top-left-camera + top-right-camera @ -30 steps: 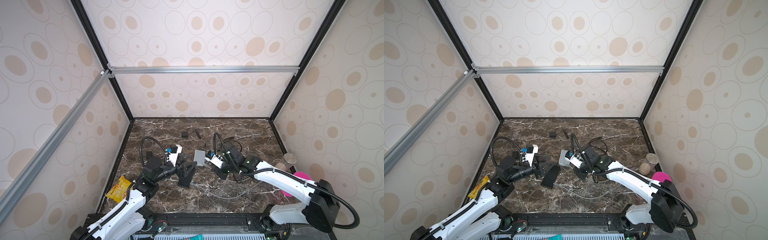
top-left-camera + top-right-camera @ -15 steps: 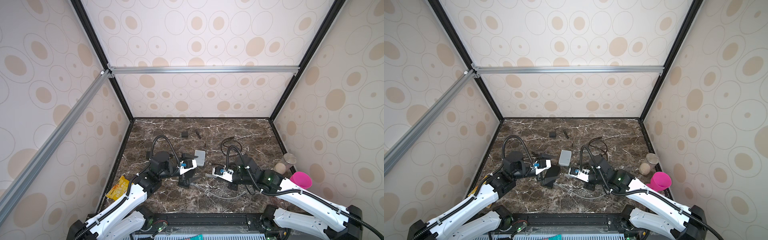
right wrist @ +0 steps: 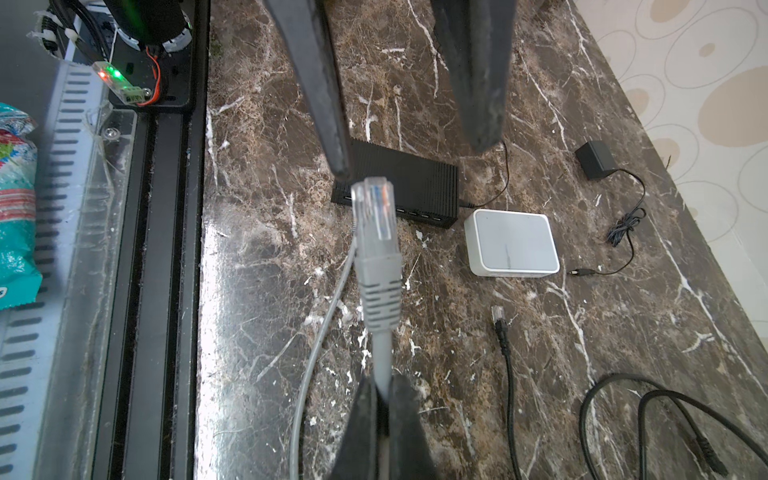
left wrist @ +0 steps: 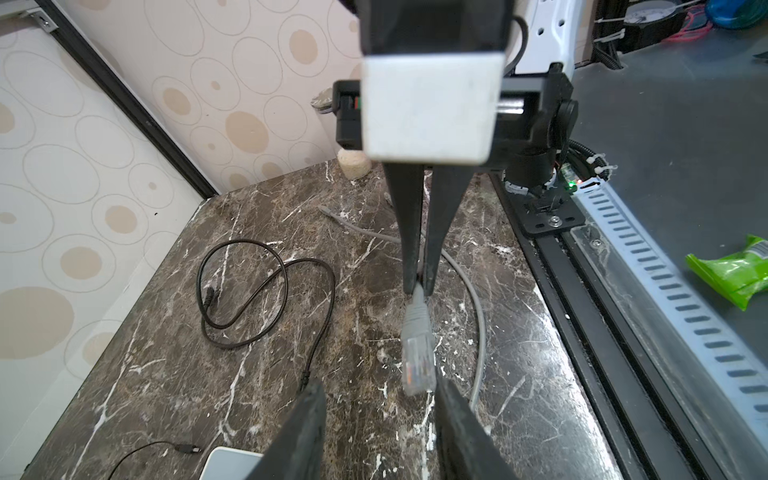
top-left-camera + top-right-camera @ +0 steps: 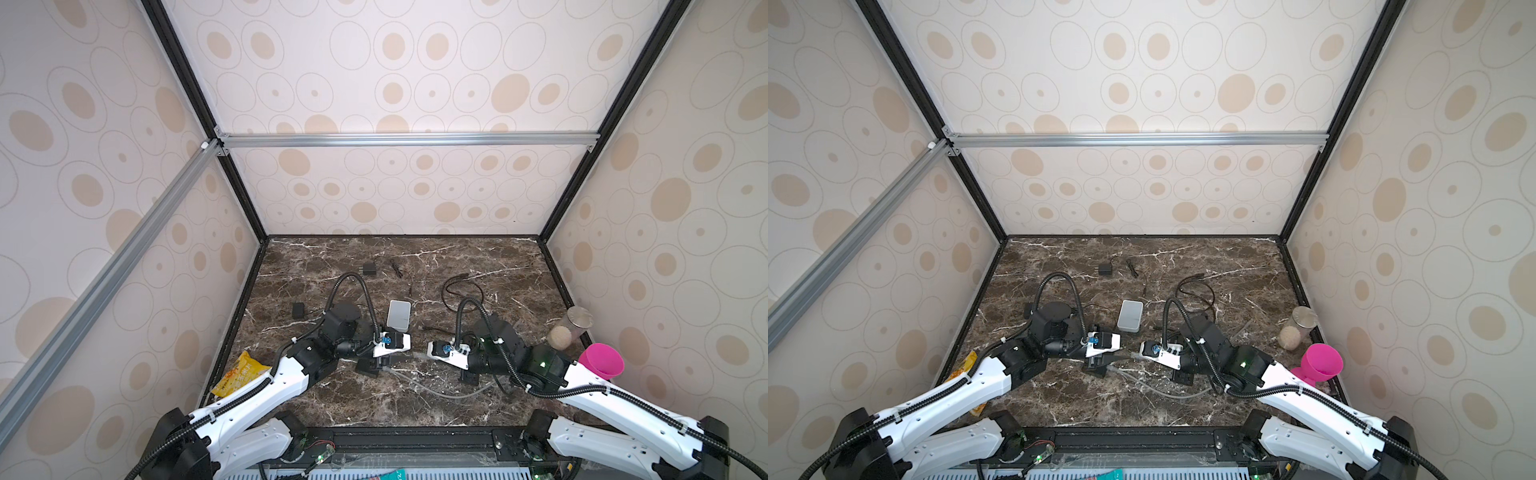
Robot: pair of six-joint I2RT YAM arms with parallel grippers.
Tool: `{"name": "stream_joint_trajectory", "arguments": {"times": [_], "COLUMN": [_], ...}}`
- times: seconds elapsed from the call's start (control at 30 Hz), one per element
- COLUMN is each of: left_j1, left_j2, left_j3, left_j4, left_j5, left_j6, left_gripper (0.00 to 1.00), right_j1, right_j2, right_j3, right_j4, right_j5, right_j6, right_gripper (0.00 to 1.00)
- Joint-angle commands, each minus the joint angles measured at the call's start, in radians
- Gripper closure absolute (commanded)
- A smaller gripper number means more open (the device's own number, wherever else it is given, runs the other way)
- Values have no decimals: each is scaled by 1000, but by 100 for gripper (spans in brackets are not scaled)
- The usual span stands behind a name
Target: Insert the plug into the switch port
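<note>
Right gripper [image 3: 382, 388] pressed together on grey cable [image 3: 381, 353] just behind plug [image 3: 376, 216]. Plug held over table [image 3: 457, 332] near front edge, about mid-width. Its long axis runs along that edge, tip toward left side, facing black switch [image 3: 407, 183]. Left gripper [image 4: 378, 386] spread, fingers flanking plug tip; contact unclear. White box [image 3: 511, 243] just beside switch.

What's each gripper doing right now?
Left gripper: open, jaws either side of the plug tip.
Right gripper: closed on the grey cable just behind the plug.
</note>
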Motion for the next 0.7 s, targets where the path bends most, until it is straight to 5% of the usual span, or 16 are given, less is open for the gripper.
{"name": "stream_joint_trajectory", "arguments": {"times": [0.0,0.67], "left_j1": [-20,-38], "left_j2": [17,113], "left_j3": [54,128], "left_j4": [-17,-78], "left_j5": [12,-9], "left_j6": [24,0], "left_gripper": [61,88], "right_j1": [8,10], "right_j2": [-16,-24], "right_j3": [-11,-14], "right_j4": [7,24], "right_j5": [13,53], "right_j6": [3,40], "right_gripper": [100,100]}}
